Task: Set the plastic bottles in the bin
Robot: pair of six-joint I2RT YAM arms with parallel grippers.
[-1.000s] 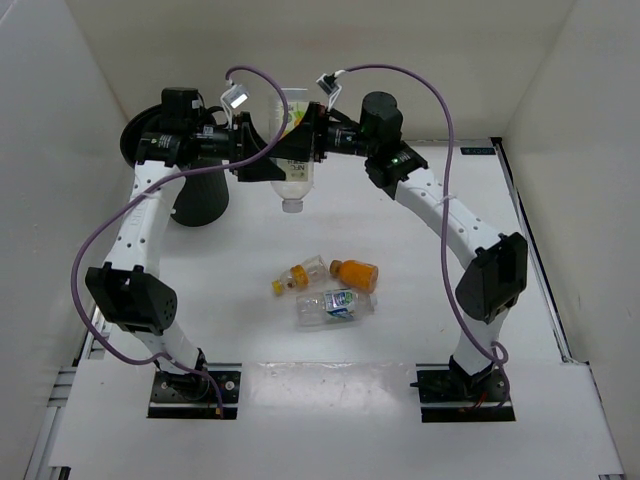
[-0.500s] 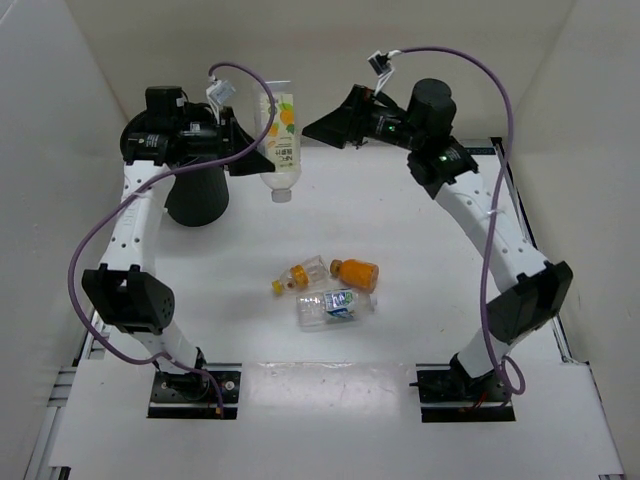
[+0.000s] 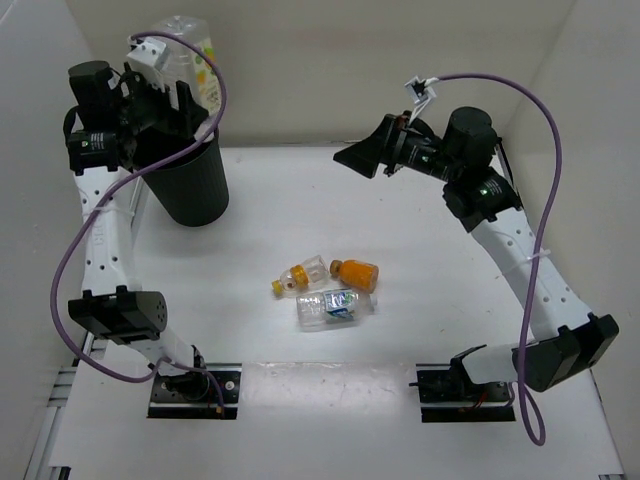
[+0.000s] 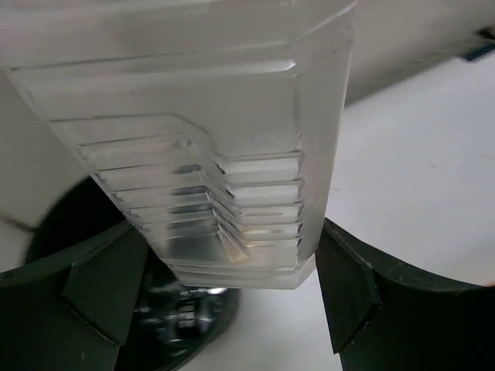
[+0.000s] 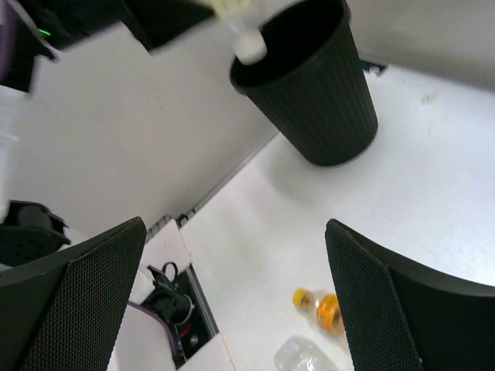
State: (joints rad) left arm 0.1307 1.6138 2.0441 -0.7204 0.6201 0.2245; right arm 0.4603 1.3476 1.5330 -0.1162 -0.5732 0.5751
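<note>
My left gripper (image 3: 180, 92) is shut on the large square yellow-labelled bottle (image 3: 188, 45) and holds it neck down over the mouth of the black ribbed bin (image 3: 192, 190). In the left wrist view the ribbed clear bottle (image 4: 209, 154) fills the space between my fingers (image 4: 346, 287), with the bin's dark inside (image 4: 174, 309) below. The right wrist view shows its white cap (image 5: 249, 51) just above the bin (image 5: 313, 89). My right gripper (image 3: 362, 160) is open and empty, high over the table's back. The yellow-capped bottle (image 3: 297, 274), orange-filled bottle (image 3: 357, 272) and blue-green-labelled bottle (image 3: 336, 305) lie mid-table.
White walls close in the table at the back and both sides. The bin stands at the back left corner. Something glints inside the bin in the left wrist view. Both arm bases are at the near edge.
The right gripper drew back from the large bottle to the right. The left arm swung the bottle left and up, from the table's back centre to over the bin.
</note>
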